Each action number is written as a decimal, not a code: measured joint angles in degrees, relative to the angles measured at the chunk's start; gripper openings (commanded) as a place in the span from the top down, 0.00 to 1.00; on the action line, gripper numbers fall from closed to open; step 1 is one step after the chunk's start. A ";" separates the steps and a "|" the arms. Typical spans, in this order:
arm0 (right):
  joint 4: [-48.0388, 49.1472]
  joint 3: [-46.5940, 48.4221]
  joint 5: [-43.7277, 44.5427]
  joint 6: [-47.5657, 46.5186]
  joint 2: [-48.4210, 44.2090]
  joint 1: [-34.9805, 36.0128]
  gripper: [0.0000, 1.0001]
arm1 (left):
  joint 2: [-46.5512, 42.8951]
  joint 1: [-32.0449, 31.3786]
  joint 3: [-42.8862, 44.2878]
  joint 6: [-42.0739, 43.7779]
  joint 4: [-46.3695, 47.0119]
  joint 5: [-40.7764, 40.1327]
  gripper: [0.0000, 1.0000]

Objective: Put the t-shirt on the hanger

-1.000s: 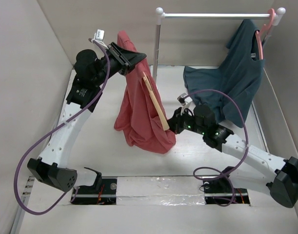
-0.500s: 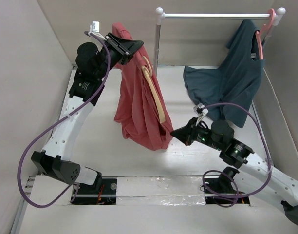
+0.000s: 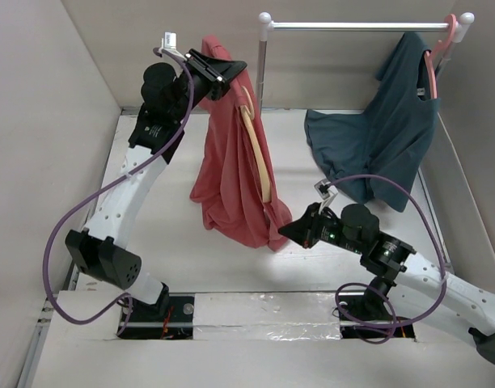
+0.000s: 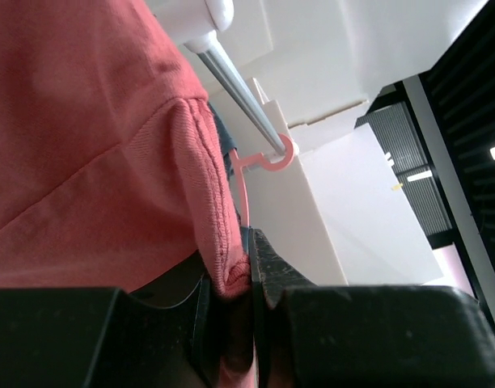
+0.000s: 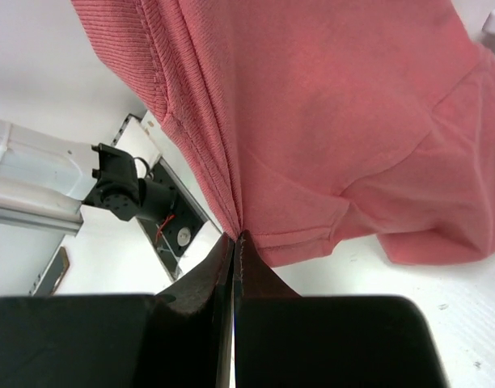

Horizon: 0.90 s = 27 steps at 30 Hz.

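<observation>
The red t-shirt (image 3: 225, 182) hangs from my left gripper (image 3: 231, 69), which is shut on its top edge high at the back of the table; the left wrist view shows the folded hem (image 4: 228, 275) pinched between the jaws. The tan wooden hanger (image 3: 258, 158) lies against the shirt's right side, hook uppermost near the rack pole, its lower end tucked in the fabric. My right gripper (image 3: 285, 231) is low at the shirt's bottom right and is shut on the cloth; in the right wrist view its tips (image 5: 234, 239) pinch a gathered fold of the shirt (image 5: 312, 105).
A white clothes rack (image 3: 357, 26) stands at the back, its pole (image 3: 260, 81) just right of the left gripper. A teal shirt (image 3: 377, 137) hangs from a pink plastic hanger (image 3: 438, 50) at the rail's right end. Walls close in on the left and right.
My left gripper has moved the shirt toward the rack pole. My right gripper has moved from the hanger's lower end to the shirt's bottom edge. The hanger has swung more upright.
</observation>
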 measured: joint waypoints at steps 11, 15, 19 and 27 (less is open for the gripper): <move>2.10 1.88 -0.31 2.56 3.63 2.51 1.00 | 4.00 -0.31 2.54 0.24 0.28 -4.28 1.00; -0.48 5.25 -3.76 2.60 3.61 3.63 1.00 | 3.19 -0.31 -2.82 -0.35 5.40 -7.26 1.00; -3.76 7.78 -5.60 2.25 5.99 5.68 1.00 | 3.48 -0.98 -3.58 2.93 2.58 -10.75 1.00; -17.20 24.09 -10.51 0.70 4.55 6.34 1.00 | 2.34 0.68 -7.06 15.61 1.07 -17.64 1.00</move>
